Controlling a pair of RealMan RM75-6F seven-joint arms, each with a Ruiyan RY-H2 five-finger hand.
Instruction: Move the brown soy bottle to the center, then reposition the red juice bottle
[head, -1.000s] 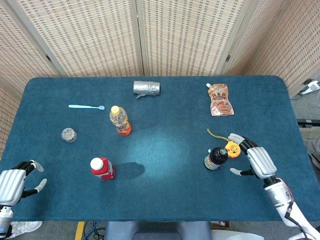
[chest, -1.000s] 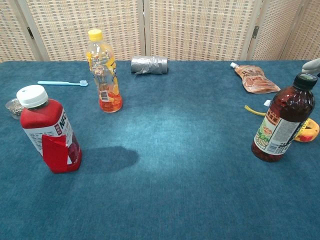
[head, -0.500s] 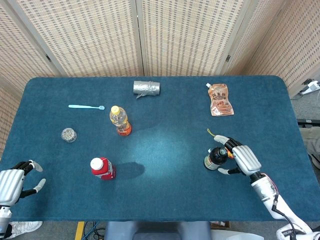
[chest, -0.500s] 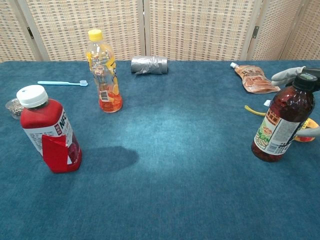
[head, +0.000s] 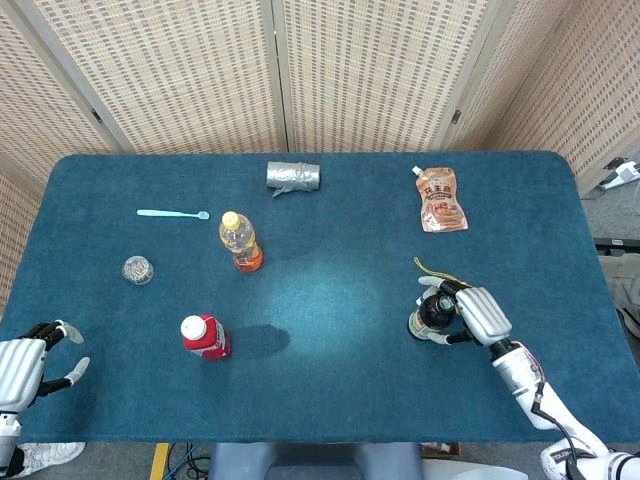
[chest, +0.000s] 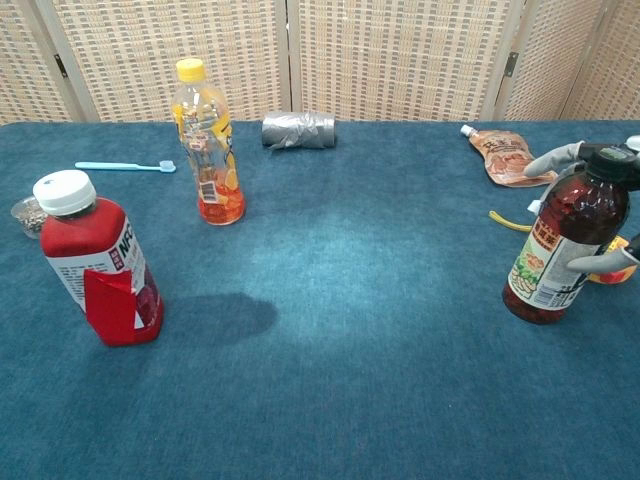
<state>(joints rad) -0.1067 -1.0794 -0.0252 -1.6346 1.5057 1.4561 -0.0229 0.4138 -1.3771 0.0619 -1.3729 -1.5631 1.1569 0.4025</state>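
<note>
- Only the head view shows the left hand (head: 22, 368), empty, fingers apart, off the worktop's (head: 330, 400) near-left corner.
- Right hand (head: 478, 315) cups the brown soy bottle (head: 430, 316) near the right edge; whether the grip has closed is unclear.

A table (head: 330, 400) covered in dark teal felt carries everything. On its right side the brown soy bottle (head: 431, 315) stands upright, with a small yellow-orange thing (chest: 612, 262) just behind it that is mostly hidden. Toward the near left the red juice bottle (head: 205, 337) stands upright with its white cap on. Farther back an orange drink bottle with a yellow cap (head: 241, 242) stands upright. A light blue toothbrush (head: 173, 213) lies flat at the far left, a small clear lid-like piece (head: 138, 269) nearer the left edge, a grey tape-wrapped roll (head: 293, 177) on its side at the back, and a brown spouted pouch (head: 439, 201) flat at the far right
</note>
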